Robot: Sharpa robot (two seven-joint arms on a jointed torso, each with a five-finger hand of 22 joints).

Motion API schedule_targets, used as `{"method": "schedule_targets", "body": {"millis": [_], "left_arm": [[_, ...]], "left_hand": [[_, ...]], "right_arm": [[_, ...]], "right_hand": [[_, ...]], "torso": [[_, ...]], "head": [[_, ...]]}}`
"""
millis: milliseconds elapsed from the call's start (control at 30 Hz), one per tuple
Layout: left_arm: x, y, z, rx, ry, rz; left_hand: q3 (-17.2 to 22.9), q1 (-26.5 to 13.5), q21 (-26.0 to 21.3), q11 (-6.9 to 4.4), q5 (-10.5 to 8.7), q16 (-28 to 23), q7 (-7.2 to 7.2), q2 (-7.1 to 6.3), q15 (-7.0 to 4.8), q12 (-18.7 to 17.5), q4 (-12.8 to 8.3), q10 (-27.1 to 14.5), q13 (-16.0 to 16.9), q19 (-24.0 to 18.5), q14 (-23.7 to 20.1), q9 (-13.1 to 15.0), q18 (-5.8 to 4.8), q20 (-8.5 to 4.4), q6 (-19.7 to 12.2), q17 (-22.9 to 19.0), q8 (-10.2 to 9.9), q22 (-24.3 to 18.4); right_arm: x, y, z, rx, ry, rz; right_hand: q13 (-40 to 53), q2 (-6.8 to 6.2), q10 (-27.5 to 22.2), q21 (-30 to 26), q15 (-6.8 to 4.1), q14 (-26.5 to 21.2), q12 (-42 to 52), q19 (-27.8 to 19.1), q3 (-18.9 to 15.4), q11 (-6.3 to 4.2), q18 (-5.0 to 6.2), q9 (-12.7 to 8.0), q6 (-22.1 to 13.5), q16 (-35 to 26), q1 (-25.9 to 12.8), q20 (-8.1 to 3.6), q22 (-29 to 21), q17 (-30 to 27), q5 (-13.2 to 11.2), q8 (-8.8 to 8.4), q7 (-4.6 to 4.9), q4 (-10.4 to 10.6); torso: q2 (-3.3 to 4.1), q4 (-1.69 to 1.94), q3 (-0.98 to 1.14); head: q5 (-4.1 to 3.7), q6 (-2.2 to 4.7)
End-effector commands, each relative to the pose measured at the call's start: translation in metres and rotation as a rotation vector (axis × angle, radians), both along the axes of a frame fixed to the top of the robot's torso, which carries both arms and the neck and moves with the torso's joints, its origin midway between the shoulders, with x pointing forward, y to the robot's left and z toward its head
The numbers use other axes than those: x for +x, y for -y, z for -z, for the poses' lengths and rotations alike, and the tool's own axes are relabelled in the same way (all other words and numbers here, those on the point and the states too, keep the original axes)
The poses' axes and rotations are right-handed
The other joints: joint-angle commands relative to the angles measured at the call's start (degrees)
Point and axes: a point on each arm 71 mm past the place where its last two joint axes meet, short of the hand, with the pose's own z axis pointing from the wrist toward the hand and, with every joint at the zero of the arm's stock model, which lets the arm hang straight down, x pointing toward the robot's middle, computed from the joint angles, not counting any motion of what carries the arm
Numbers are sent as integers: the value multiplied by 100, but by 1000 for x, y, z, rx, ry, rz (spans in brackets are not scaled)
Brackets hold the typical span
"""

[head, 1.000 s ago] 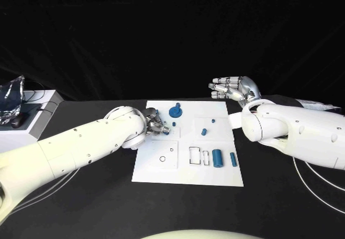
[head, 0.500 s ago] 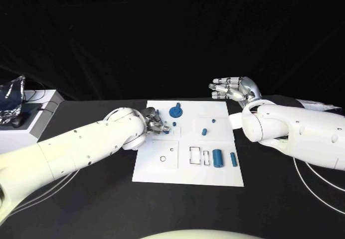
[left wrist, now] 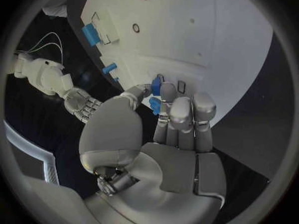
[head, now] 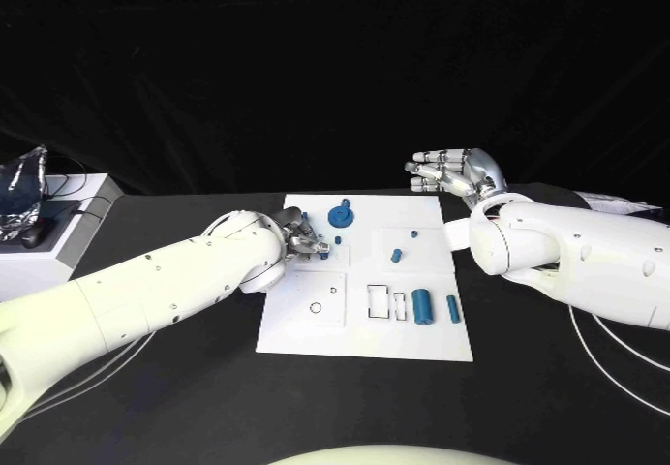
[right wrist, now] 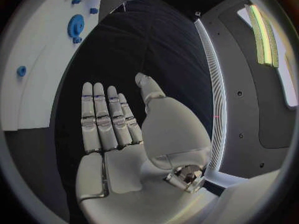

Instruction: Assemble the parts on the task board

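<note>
Item: small blue part pinched in my left hand over the board — gear just at 1 o'clock; right hand spread, idle.

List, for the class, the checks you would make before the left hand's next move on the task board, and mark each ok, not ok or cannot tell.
1. Left hand holds a part: ok, a small blue part is pinched at its fingertips.
2. Left hand is over the task board: ok, at its left edge, far half.
3. Held part is lined up with a slot: cannot tell, the fingers hide what lies beneath.
4. Right hand is out of the way: ok, raised beyond the board's far right corner, fingers apart, holding nothing.
5. Parts remain loose: ok, a blue cylinder and a slim blue pin lie near the right edge.
</note>
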Motion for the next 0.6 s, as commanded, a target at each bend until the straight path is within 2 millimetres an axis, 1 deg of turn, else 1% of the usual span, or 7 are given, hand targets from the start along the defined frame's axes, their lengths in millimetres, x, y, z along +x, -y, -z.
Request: {"method": "schedule_targets", "body": {"millis": [33,233,300,433,600], "left_arm": [[-1,3,1,-7,17,12],[-1,2,3,-2,8,16],[-2,2,3,0,6,17],[-2,1,3,5,4,20],[-2,0,4,13,2,21]], "left_hand": [[1036,37,29,-65,28,16,-9,-4,-13,-17,-1006,41,-3,41,35,6,-83,6,48,-5,20,5],[1036,37,29,-65,28,16,-9,-4,-13,-17,-1006,41,-3,41,35,6,-83,6,48,-5,20,5],[1036,37,29,-65,28,16,-9,-4,-13,-17,-1006,41,-3,41,35,6,-83,6,48,-5,20,5],[1036,49,17,-62,23,14,-7,-12,-12,-31,-995,40,2,50,30,9,-82,12,49,-27,13,36],[1036,49,17,-62,23,14,-7,-12,-12,-31,-995,40,2,50,30,9,-82,12,49,-27,13,36]], "right_arm": [[0,-1,0,2,4,-18],[0,-1,0,2,3,-18],[0,-1,0,2,2,-18],[0,-1,1,2,1,-19],[0,-1,1,2,1,-18]], "right_hand": [[-7,25,8,25,1,-41,-38,-44,-15,-4,-42,-6,11,-20,20,4,-7,-7,16,-26,22,11],[-7,25,8,25,1,-41,-38,-44,-15,-4,-42,-6,11,-20,20,4,-7,-7,16,-26,22,11],[-7,24,18,24,0,-39,-39,-46,-16,-5,-43,-5,26,-18,18,4,-7,-7,14,-25,24,12],[-7,24,18,24,0,-39,-39,-46,-16,-5,-43,-5,26,-18,18,4,-7,-7,14,-25,24,12],[-7,24,18,24,0,-39,-39,-46,-16,-5,-43,-5,26,-18,18,4,-7,-7,14,-25,24,12]], "torso": [[0,-1,1],[-7,5,5],[-6,5,2],[-5,3,1],[-3,0,1]], "head": [[-6,-16],[-10,-33],[-8,-40],[-3,-29],[-5,-36]]}}
